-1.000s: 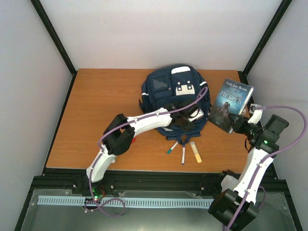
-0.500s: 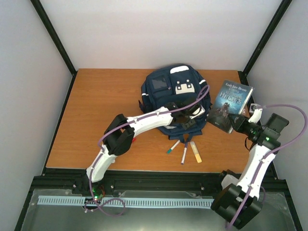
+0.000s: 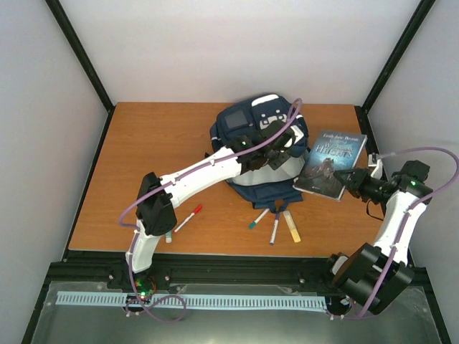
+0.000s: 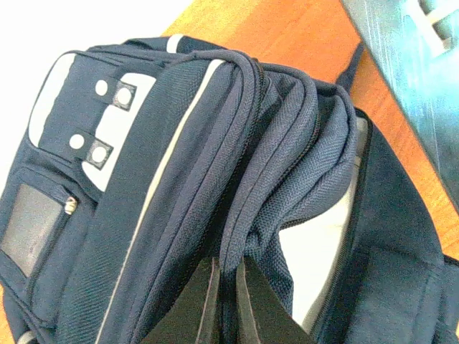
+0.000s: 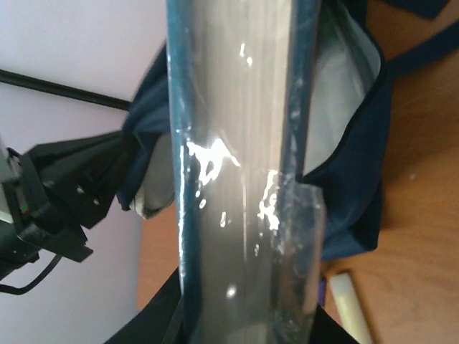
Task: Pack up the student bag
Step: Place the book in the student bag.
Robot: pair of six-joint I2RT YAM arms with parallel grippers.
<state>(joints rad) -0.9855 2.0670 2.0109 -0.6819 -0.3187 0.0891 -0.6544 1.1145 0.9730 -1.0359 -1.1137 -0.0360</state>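
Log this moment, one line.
left gripper: shut on student bag flap, bag open | right gripper: shut on book, beside bag opening

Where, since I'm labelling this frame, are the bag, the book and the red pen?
bag [image 3: 237,120], top view, on its front pocket window.
book [image 3: 331,163], top view, on its front cover.
red pen [image 3: 186,218], top view, on its mid-barrel.

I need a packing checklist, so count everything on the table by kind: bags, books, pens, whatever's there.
student bag: 1
book: 1
markers: 3 (red marker, teal-capped marker, dark-capped marker)
yellow highlighter: 1
white glue stick: 1
Total: 7 in plain view
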